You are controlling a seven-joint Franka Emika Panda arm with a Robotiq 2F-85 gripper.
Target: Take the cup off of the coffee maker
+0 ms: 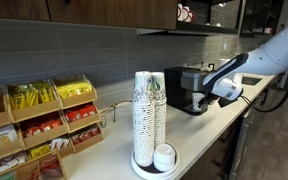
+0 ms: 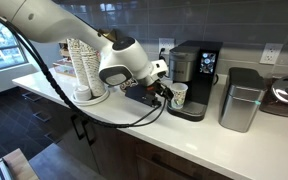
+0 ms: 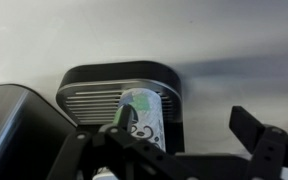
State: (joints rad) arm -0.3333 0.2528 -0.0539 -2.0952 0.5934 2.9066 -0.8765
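Note:
The cup [image 2: 178,94] is a small white paper cup with a green and dark print. It stands on the drip tray of the black and silver coffee maker [image 2: 196,75]. In the wrist view the cup [image 3: 144,115] sits on the ribbed tray [image 3: 94,100], close beside one finger. My gripper [image 3: 184,122] is open, with the other finger well clear of the cup. In an exterior view the gripper [image 2: 164,92] is right at the cup. In the opposite exterior view the gripper [image 1: 222,92] is in front of the coffee maker [image 1: 187,85] and the cup is in view.
Tall stacks of white cups [image 1: 149,110] and a short stack of lids [image 1: 165,156] stand on a round tray. A snack rack [image 1: 44,125] is at the counter's end. A silver canister [image 2: 242,100] and another appliance [image 2: 287,95] stand beside the coffee maker.

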